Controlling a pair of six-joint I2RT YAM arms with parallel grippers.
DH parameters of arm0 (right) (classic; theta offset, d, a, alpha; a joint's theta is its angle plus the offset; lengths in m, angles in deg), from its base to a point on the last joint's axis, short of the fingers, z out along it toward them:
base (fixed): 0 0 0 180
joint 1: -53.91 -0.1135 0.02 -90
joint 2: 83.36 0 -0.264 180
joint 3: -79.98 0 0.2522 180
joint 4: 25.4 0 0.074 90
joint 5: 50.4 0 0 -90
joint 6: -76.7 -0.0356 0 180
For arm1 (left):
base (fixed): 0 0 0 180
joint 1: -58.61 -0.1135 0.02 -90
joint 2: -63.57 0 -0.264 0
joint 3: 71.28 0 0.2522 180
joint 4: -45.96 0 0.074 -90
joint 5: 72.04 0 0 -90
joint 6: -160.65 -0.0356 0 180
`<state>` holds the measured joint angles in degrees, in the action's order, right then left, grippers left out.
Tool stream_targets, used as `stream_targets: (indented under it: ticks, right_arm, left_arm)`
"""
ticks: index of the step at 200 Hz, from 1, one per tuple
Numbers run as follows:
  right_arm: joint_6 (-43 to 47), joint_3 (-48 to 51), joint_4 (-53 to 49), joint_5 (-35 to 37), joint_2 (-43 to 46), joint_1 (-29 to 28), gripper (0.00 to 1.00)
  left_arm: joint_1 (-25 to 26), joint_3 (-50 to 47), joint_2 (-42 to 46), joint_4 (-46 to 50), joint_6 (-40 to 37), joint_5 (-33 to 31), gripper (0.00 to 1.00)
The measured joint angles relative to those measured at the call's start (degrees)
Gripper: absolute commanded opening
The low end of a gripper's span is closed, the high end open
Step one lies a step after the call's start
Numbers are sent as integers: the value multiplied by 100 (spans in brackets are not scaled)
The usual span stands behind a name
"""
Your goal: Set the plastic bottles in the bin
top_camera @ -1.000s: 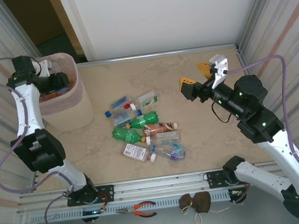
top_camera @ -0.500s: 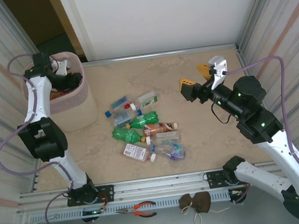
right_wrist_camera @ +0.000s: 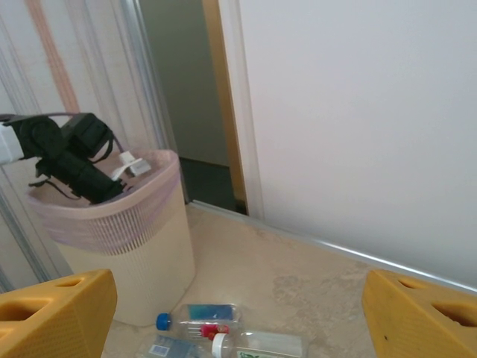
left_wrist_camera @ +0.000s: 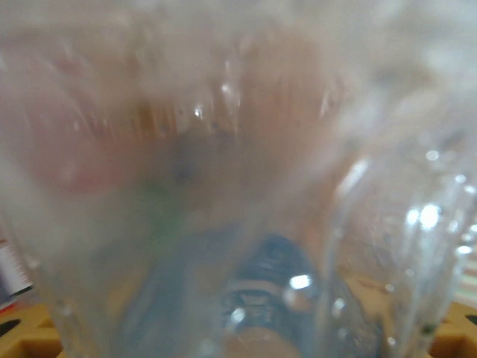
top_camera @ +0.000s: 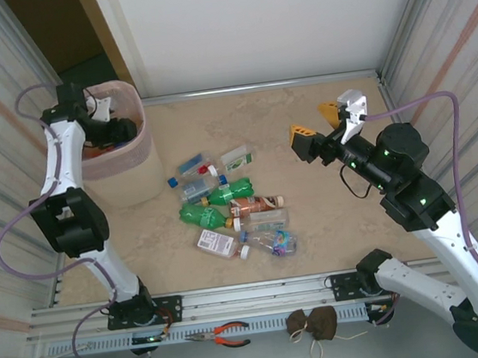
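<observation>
There is one pink bin (top_camera: 125,162), at about ten o'clock on the table (top_camera: 302,128). In the middle of the table lies a pile of bottles (top_camera: 253,222). I count about nine, but they overlap, so I am not sure. One is a green bottle (top_camera: 233,191), and there is a second green bottle (top_camera: 202,215). One is an orange-brown bottle (top_camera: 257,204). The others are clear. One more clear bottle (left_wrist_camera: 283,246) sits right up against the left wrist camera. At six o'clock, past the table's near edge, lie one pair of orange-handled pliers (top_camera: 231,334) and two small brown pouches (top_camera: 323,325). There are two robot arms, the left arm (top_camera: 63,225) and the right arm (top_camera: 414,198).
</observation>
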<state>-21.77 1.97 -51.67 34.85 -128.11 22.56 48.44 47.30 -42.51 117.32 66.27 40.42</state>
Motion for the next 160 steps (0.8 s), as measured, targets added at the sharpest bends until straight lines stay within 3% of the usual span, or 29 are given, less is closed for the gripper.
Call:
stream_targets:
  ticks: [83,160]
  right_arm:
    - [-4,0,-11,-68,-107,63,85]
    - [-9,-2,-297,-107,-127,63,85]
  left_arm:
    - [-420,-144,-39,125,-168,-778,74]
    - [-675,-109,-286,76,-227,-737,87]
